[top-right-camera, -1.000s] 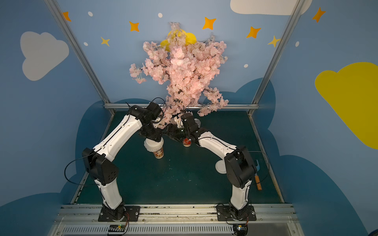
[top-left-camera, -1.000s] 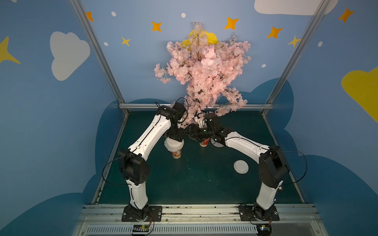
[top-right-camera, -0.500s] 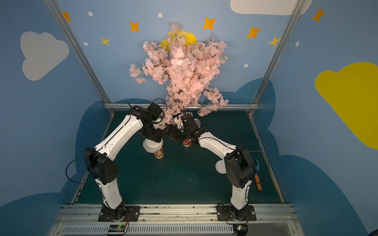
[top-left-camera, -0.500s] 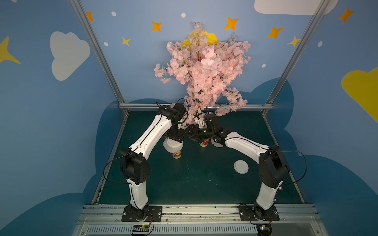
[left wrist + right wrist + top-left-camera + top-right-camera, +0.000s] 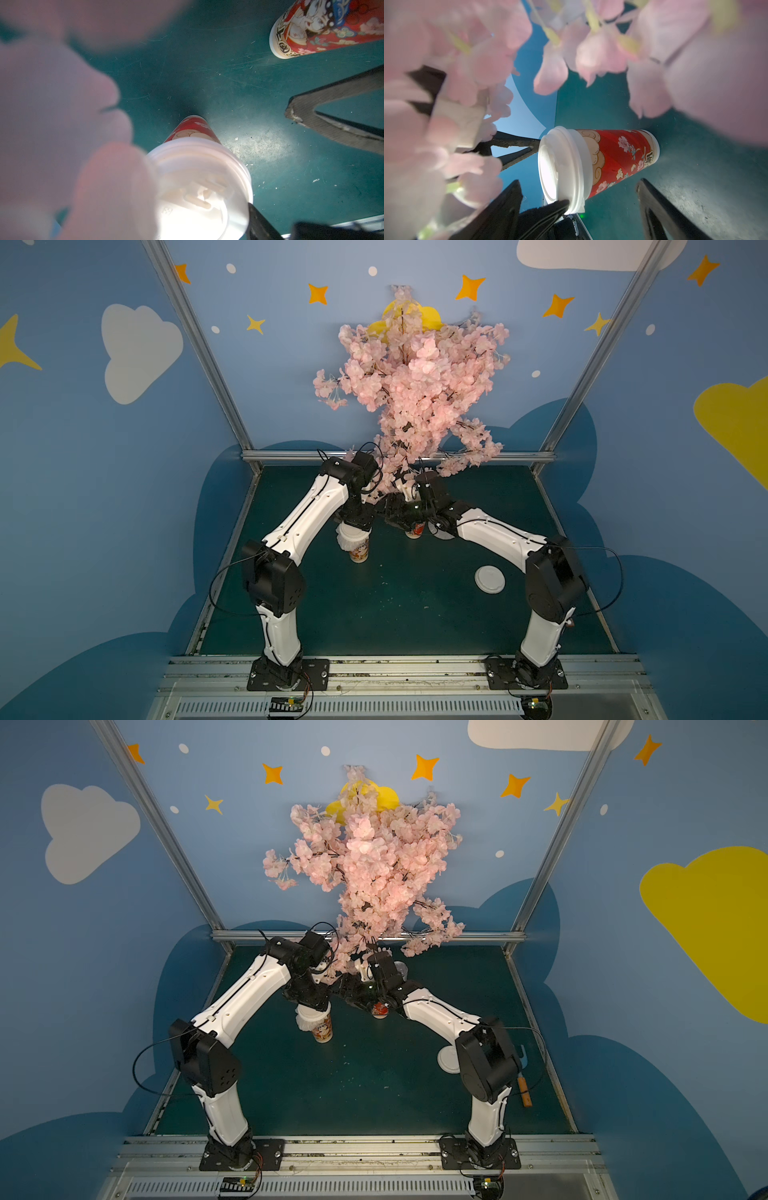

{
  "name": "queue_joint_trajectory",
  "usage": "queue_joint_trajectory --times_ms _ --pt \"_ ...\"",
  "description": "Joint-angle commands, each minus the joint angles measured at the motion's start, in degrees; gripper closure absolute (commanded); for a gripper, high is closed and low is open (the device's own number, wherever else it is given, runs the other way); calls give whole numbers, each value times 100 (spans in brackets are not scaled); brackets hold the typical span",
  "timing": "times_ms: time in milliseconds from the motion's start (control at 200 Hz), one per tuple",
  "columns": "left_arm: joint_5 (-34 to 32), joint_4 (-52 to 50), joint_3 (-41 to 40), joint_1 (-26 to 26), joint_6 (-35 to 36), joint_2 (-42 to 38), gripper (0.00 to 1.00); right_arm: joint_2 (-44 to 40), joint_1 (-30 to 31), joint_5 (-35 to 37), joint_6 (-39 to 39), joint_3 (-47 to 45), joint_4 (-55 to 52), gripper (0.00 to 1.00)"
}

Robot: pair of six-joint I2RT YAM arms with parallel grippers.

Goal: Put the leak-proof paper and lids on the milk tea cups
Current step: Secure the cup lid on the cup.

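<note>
- Nearest you, a loose lid (image 5: 490,578) lies flat on the green mat (image 5: 415,614), beside the right arm's elbow. In a top view, a tool with an orange handle (image 5: 525,1092) lies by the mat's right edge.
- Next back, the near milk tea cup (image 5: 360,553) stands upright, capped with a white lid (image 5: 353,536). Under that lid sits the leak-proof paper (image 5: 343,543), its crinkled edge sticking out on the left.
- Your left gripper (image 5: 355,533) sits straight above this cup. Its fingers rest against opposite sides of the lid's rim, grasping the lid.
- Just behind and to the right, the far milk tea cup (image 5: 415,530) stands upright. The right gripper (image 5: 409,522) hides its mouth, so you cannot tell whether paper is on it.
- The right gripper's fingers are spread wide and hold nothing.
- A greyish round sheet (image 5: 444,536) lies on the mat just beside the far cup, half under the right arm.
- Farthest back, pink blossom branches (image 5: 415,398) hang over both wrists and blur parts of both wrist views.
</note>
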Motion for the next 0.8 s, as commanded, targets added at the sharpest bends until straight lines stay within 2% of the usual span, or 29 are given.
queue_joint_trajectory --times_ms 0,120,315,796 --pt "311 650 -181 -74 -130 223 23 -71 369 -810 -80 235 411 15" --pt "323 661 -197 -75 -129 220 23 63 401 -865 -106 354 338 25" --pt "333 659 -170 -72 -122 227 23 306 433 -963 -72 523 404 32" --pt "359 661 -104 -68 -112 256 23 945 437 -1324 183 1002 735 35"
